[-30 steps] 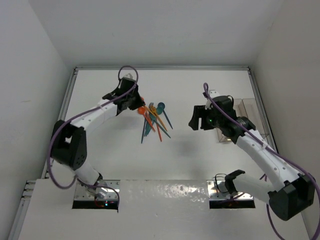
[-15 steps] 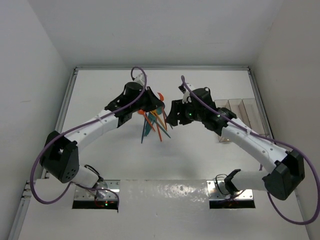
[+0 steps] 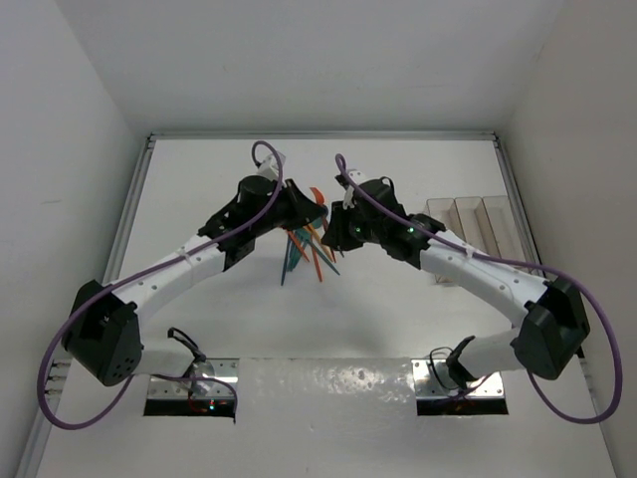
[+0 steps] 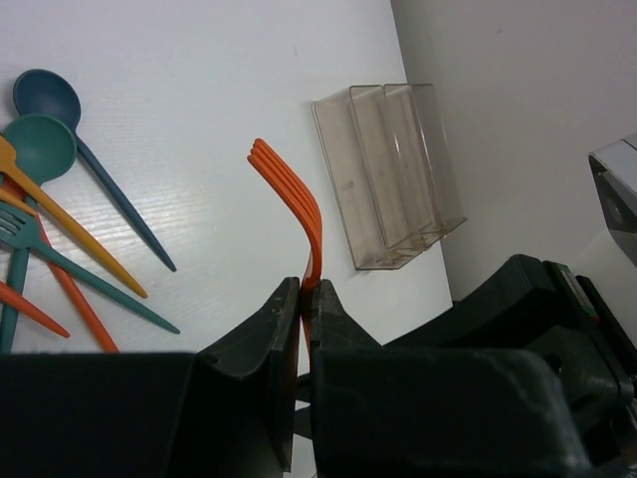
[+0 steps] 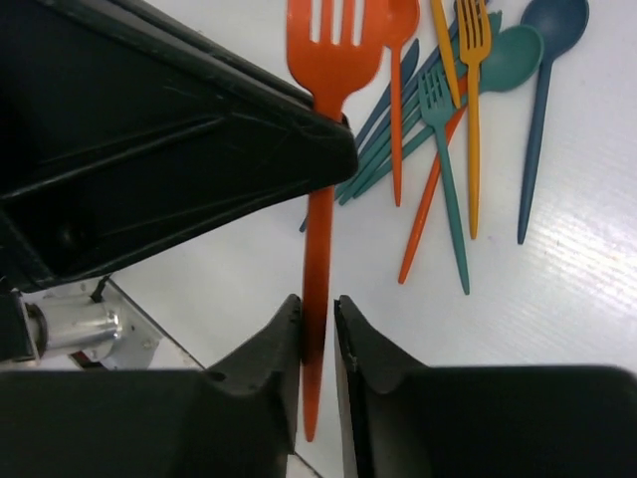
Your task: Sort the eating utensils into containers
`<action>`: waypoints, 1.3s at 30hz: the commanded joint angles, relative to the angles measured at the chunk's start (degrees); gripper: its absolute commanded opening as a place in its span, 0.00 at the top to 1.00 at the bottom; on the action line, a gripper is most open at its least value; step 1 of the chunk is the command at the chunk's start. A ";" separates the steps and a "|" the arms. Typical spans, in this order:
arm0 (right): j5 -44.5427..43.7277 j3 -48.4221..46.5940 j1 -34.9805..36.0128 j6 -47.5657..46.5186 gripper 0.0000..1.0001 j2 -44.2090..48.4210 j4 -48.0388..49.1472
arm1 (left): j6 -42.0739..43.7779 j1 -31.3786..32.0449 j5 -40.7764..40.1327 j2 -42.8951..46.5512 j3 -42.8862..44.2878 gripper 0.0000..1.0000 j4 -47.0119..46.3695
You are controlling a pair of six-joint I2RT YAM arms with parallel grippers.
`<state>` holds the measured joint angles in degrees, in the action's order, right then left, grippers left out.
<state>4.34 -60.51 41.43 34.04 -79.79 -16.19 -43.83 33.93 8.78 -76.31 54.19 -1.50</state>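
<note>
An orange fork (image 4: pixel 299 199) stands in the air between both arms, tines up. My left gripper (image 4: pixel 309 289) is shut on its handle just below the neck. My right gripper (image 5: pixel 318 304) has its jaws closed in on either side of the lower handle of the same fork (image 5: pixel 318 249). From above, the two grippers meet at the fork (image 3: pixel 317 192), over the far end of the utensil pile (image 3: pixel 304 249). The other utensils (image 5: pixel 448 119), in orange, yellow-orange, teal and blue, lie fanned on the table. The clear containers (image 3: pixel 468 224) sit in a row at the right.
The left arm's black wrist (image 5: pixel 149 149) fills the upper left of the right wrist view, close against the fork. The containers (image 4: pixel 388 169) lie near the right wall. White walls bound the table on three sides.
My right arm has swung left from the containers to the fork and narrowed its jaws around the handle. My left arm carried the fork rightward over the pile.
</note>
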 commanded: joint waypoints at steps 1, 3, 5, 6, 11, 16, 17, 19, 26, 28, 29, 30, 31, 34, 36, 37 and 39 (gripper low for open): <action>-4.15 -0.57 0.41 0.94 0.86 1.39 3.35 | -0.02 0.52 0.71 2.13 -1.54 1.00 -3.07; -5.29 -0.49 0.41 0.68 0.99 2.00 2.48 | 0.50 0.52 0.63 2.31 -2.33 0.95 -2.29; -7.75 -0.31 0.41 0.24 1.00 2.62 0.81 | 0.94 0.52 0.37 2.48 -2.78 0.81 -0.71; -8.72 0.04 0.32 -0.11 1.00 3.58 0.20 | 1.64 0.52 0.10 2.66 -2.87 0.73 0.08; -18.21 2.76 0.32 -5.03 1.00 8.06 -6.13 | 5.59 0.52 -4.99 4.94 -1.90 0.29 8.69; -33.15 6.10 -3.01 -12.67 1.00 13.42 -13.68 | 9.20 0.34 -12.46 8.19 -3.21 0.18 17.21; -33.78 6.45 -7.11 -14.69 1.00 14.21 -15.87 | 10.08 0.34 -14.21 9.94 -4.70 0.17 17.93; -32.30 6.98 -12.75 -16.89 1.00 16.75 -16.94 | 11.05 0.34 -15.80 12.05 -6.55 0.16 18.98; -28.81 9.36 -33.05 -33.32 1.00 20.02 -11.86 | 15.35 -0.27 -19.14 18.74 -8.58 0.10 23.20; -25.89 8.92 -40.53 -37.11 1.00 18.97 -9.84 | 17.54 -0.27 -19.15 18.75 -7.09 0.09 24.26; -24.04 8.75 -42.73 -38.16 1.00 18.36 -8.96 | 18.08 -0.36 -19.15 18.66 -6.65 0.09 24.35; -23.50 8.74 -46.66 -40.96 1.00 16.96 -7.39 | 18.69 -0.45 -19.15 18.40 -6.38 0.09 24.44; -23.06 8.74 -48.10 -42.46 1.00 15.99 -6.76 | 19.74 -0.36 -19.15 18.31 -6.12 0.08 24.44; -23.67 8.04 -51.70 -47.48 1.00 10.98 -5.44 | 20.80 -0.62 -19.32 17.69 -6.20 0.08 24.09; -24.55 9.00 -53.37 -48.80 1.00 8.44 -1.68 | 20.89 -0.88 -19.24 17.34 -6.73 0.08 23.47; -24.21 9.18 -53.99 -48.98 1.00 7.38 -0.61 | 20.98 -0.89 -19.06 17.16 -6.99 0.08 23.38; -24.55 9.36 -54.87 -50.56 1.00 3.70 1.06 | 21.07 -0.97 -18.53 16.64 -7.00 0.08 23.29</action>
<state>-20.69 -51.00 -12.21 -11.57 -73.23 -21.28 -24.49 33.65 -9.74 -59.29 45.78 23.11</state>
